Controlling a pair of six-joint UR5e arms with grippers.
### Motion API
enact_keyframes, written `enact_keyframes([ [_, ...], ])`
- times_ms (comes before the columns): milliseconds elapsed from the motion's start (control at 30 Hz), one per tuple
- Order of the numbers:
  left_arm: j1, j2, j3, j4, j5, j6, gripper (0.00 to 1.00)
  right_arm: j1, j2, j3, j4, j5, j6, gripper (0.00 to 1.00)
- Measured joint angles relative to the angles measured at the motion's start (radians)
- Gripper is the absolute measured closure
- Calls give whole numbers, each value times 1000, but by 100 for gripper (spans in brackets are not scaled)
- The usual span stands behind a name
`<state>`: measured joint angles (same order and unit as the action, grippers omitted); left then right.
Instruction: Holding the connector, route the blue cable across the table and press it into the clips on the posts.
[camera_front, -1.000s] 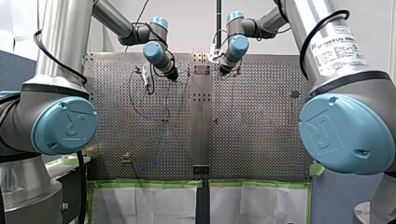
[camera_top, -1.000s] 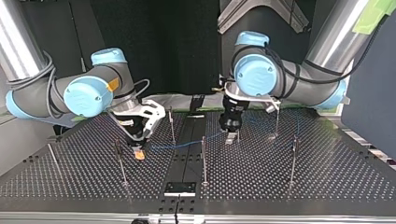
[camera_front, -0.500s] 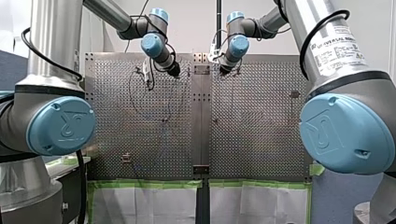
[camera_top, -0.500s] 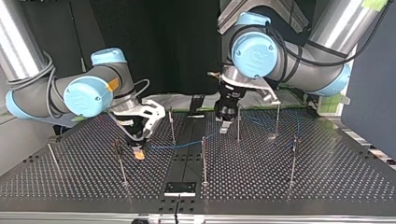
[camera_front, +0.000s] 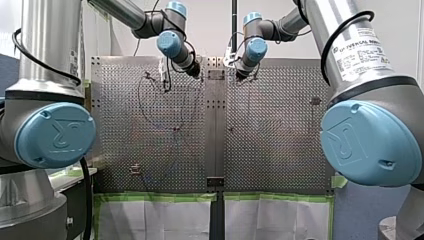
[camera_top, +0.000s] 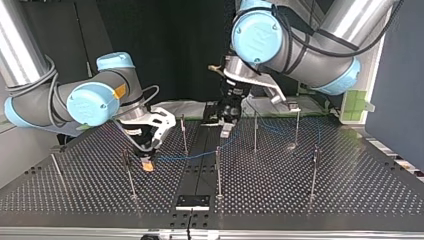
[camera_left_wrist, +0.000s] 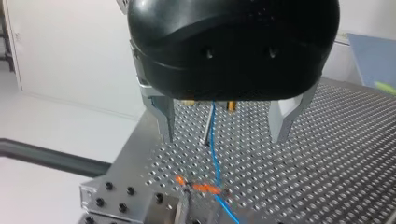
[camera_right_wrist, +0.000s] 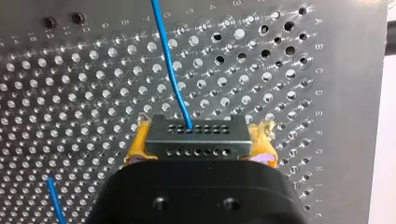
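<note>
Our right gripper (camera_right_wrist: 200, 148) clamped on the connector (camera_right_wrist: 196, 135); our left gripper (camera_left_wrist: 224, 128) wide open, empty, above the blue cable (camera_left_wrist: 213, 149)

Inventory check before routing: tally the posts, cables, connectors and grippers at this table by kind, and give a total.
posts: 7
blue cable: 1
connector: 1
grippers: 2 (my left gripper, my right gripper)
Total: 11
</note>
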<state>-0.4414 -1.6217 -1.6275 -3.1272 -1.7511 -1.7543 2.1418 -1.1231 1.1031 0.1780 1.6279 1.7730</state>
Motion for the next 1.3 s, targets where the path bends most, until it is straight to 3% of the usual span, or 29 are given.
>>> enact_keyframes([
  [267, -70, -8, 19, 53, -70, 9, 0, -1, 0, 0, -1, 1, 0, 100],
  [500, -125, -62, 65, 52, -135, 18, 0, -3, 0, 0, -2, 0, 0, 100],
  [900, -127, -151, 155, 72, -225, 17, 0, -5, 0, 0, 0, 0, 0, 100],
  [1300, -135, -219, 226, 70, -221, 16, 0, -5, 0, 0, -1, 0, 0, 100],
])
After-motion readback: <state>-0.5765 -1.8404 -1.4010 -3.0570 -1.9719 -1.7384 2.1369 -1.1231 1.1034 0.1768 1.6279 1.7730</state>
